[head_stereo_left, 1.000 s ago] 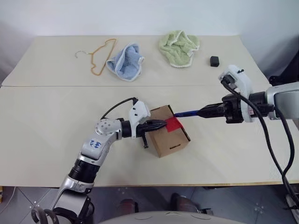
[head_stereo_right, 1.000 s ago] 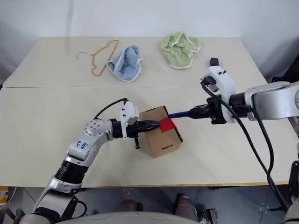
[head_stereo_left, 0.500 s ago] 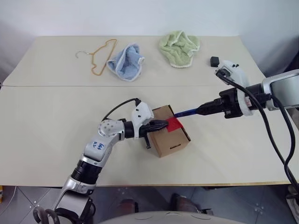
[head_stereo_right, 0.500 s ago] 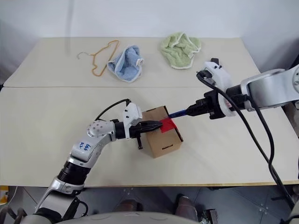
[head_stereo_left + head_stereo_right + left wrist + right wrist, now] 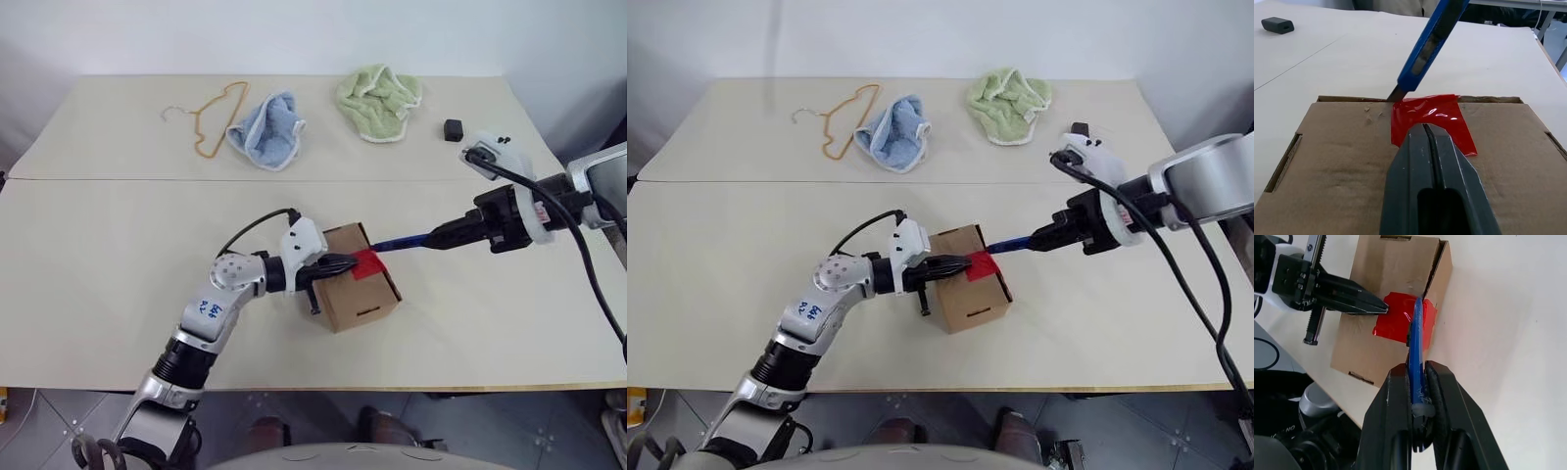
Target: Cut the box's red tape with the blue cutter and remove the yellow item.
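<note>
The brown box (image 5: 355,302) stands near the table's middle with its flaps closed. The red tape (image 5: 1449,117) lies over the top's right edge. My left gripper (image 5: 1425,126) is shut, and its tips rest on the tape. From the right, my right gripper (image 5: 1418,369) is shut on the blue cutter (image 5: 1417,333). The cutter (image 5: 402,241) slants down to the box, and its tip meets the tape's edge at the box's rim. The yellow item is hidden.
At the table's back lie an orange-tan hanger (image 5: 211,122), a light blue cloth (image 5: 265,127), a green cloth (image 5: 380,98) and a small black cube (image 5: 452,129). The table's front edge (image 5: 392,387) runs close below the box.
My right wrist has turned a little, with the cutter's tip staying at the tape's edge. The left gripper has kept its place on the tape.
</note>
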`<state>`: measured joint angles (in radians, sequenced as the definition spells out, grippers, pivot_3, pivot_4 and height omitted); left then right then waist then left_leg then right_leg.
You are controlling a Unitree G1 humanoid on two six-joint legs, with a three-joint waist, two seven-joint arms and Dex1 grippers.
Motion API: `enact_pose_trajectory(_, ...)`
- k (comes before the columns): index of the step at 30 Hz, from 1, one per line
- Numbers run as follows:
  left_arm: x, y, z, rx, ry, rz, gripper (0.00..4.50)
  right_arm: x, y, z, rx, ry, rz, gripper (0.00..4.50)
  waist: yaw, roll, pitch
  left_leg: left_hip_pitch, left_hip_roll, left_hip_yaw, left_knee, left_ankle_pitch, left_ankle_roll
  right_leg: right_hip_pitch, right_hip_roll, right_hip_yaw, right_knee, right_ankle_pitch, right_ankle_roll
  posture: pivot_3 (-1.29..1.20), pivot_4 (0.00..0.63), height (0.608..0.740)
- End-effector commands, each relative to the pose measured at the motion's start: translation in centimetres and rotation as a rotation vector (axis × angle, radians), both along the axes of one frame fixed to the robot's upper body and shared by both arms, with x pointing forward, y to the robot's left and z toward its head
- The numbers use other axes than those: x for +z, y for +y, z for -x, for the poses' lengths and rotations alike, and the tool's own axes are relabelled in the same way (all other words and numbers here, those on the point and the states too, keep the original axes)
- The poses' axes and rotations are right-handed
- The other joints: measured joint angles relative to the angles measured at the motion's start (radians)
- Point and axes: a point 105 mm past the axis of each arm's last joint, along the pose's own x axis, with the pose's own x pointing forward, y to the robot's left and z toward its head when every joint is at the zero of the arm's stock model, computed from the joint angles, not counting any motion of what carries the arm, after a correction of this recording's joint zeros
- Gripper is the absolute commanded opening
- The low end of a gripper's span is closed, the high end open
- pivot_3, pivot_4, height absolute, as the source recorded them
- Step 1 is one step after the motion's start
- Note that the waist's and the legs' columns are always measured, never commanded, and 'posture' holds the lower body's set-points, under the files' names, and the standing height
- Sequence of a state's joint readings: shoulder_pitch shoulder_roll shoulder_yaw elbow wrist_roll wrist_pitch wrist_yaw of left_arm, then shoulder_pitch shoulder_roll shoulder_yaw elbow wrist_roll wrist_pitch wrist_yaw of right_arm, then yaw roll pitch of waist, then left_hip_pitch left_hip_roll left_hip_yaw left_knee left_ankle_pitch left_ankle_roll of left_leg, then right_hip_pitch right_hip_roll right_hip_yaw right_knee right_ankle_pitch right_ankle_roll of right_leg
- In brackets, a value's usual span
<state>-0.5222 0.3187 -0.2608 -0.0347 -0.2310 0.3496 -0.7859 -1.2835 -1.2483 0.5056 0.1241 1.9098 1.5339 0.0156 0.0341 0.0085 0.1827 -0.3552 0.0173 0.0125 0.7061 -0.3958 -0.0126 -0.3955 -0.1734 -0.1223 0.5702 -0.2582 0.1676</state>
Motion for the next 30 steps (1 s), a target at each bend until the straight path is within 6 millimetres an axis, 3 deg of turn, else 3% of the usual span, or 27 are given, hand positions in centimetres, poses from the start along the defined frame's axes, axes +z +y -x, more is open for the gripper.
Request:
enact_pose_trajectory(1, -4.4, 0.3, 0.3, 0.032, 0.127, -0.111, 0.00, -0.2, 0.7, 2.1, 0.104, 0.081, -0.022, 0.15, 0.001, 0.000, 0.000, 0.000, 0.000, 0.000, 0.000, 0.000, 0.000, 0.000, 0.000, 0.000, 0.000, 0.000, 0.000, 0.00, 0.150, 0.740)
enact_pose_trajectory(14, -4.5, 0.3, 0.4, 0.030, 0.130, -0.118, 0.00, -2.4, 0.2, 1.2, 0.031, 0.088, 0.008, 0.15, 0.000, -0.001, -0.007, 0.001, 0.000, 0.000, 0.001, 0.000, 0.000, 0.001, 0.000, 0.000, 0.001, 0.000, -0.001, 0.00, 0.150, 0.740)
enact_pose_trajectory(24, -5.3, 0.7, 1.1, -0.050, 0.069, -0.293, 0.00, -2.2, 1.0, 0.1, 0.027, 0.083, 0.005, 0.15, -0.009, 0.000, -0.014, 0.002, 0.001, 0.000, 0.002, 0.000, 0.000, 0.001, 0.000, 0.001, 0.002, 0.000, -0.001, 0.00, 0.150, 0.740)
enact_pose_trajectory(30, -4.0, 2.2, 0.3, 0.018, 0.078, -0.297, 0.00, -1.4, 1.4, -1.0, -0.005, 0.050, 0.002, 0.15, -0.013, 0.000, -0.015, 0.002, 0.001, 0.000, 0.002, 0.000, 0.000, 0.001, 0.001, 0.001, 0.002, 0.000, -0.001, 0.00, 0.150, 0.740)
